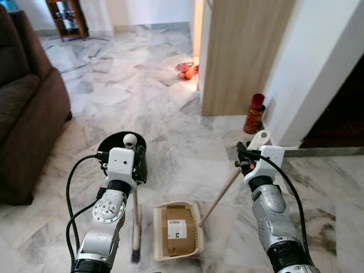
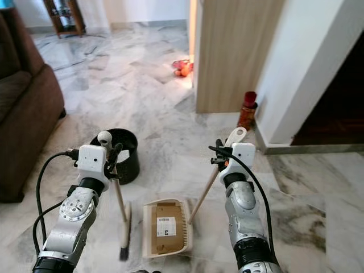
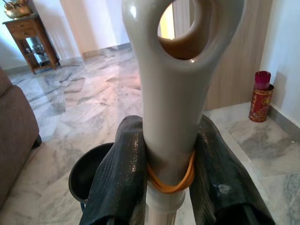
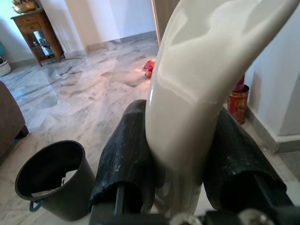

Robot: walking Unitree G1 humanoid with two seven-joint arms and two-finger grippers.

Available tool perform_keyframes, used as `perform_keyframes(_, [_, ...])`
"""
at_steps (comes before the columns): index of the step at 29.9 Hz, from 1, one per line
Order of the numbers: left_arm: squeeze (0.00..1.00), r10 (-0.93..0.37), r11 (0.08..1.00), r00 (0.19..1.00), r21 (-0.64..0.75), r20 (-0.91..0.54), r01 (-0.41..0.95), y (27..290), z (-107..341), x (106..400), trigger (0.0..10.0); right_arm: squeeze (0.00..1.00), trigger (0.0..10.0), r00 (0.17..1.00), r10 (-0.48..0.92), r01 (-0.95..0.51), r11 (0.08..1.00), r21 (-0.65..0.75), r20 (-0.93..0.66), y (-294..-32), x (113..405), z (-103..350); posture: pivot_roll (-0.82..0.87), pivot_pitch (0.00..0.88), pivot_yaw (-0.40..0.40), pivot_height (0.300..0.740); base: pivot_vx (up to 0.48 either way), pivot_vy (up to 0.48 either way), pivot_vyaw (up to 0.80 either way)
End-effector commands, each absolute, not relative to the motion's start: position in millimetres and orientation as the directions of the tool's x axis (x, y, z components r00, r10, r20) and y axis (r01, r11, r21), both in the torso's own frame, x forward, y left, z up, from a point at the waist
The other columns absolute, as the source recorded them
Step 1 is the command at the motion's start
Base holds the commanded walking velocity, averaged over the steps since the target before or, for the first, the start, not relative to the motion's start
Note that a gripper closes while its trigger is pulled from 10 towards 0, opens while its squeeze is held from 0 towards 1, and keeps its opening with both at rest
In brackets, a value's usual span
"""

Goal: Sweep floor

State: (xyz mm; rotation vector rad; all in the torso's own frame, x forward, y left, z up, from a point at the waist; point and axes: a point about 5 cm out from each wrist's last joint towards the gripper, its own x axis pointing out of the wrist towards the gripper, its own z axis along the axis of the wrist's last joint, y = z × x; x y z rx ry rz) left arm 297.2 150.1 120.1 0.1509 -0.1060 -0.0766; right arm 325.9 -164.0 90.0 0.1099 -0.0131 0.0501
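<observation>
You had the dustpan (image 1: pixel 177 230) flat on the marble floor (image 1: pixel 142 85) between the two arms; everything below is placed off it.

Far left of it: brown sofa (image 1: pixel 25 108), cut off by the frame edge. Beyond the sofa, a wooden shelf unit (image 1: pixel 67 17) at the far wall, contents too small to read.

Just left of the dustpan: left gripper (image 3: pixel 171 187) was clamped on the broom (image 2: pixel 120 219) near the top of its pale handle, fingers (image 3: pixel 119 183) pressed on both sides, an orange rubber band around the handle between them. Bristle end was blurred, down at the floor beside the dustpan's left edge. Black bucket (image 2: pixel 120 152) sat just behind the left gripper, partly hidden by it; something pale lay inside, couldn't tell what.

The dustpan held a brown cardboard piece with a label, text unreadable. Its long handle ran up and to the right into the right gripper (image 4: pixel 180 159), which was closed on the handle's pale upper end, fingers (image 4: pixel 124 154) tight against both sides.

Far beyond the dustpan: small red and orange items (image 1: pixel 186 70) on the floor by the wooden panel (image 1: pixel 239 57), too washed out by glare to identify.

Right and beyond: red canister (image 1: pixel 254 114) stood upright at the foot of the white wall (image 1: pixel 318 62). Dark opening past the wall, nothing readable inside.
</observation>
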Motion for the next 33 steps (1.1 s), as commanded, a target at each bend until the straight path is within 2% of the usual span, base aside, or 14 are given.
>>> perform_keyframes(1, [0.00, -0.078, 0.985, 0.989, 0.162, 0.127, 0.056, 152.4, 127.3, 298.4, 10.0, 0.00, 10.0, 0.997, 0.054, -0.059, 0.991, 0.122, 0.047, -160.7, 329.2, 97.6, 0.12, 0.072, 0.038, 0.740, 0.000, 0.240, 0.00])
perform_keyframes(33, [0.00, -0.073, 0.985, 0.989, 0.163, 0.126, 0.052, 153.0, 127.3, 299.7, 10.0, 0.00, 10.0, 0.997, 0.057, -0.063, 0.992, 0.114, 0.057, -160.0, 330.5, 99.8, 0.12, 0.063, 0.037, 0.740, 0.000, 0.246, 0.00])
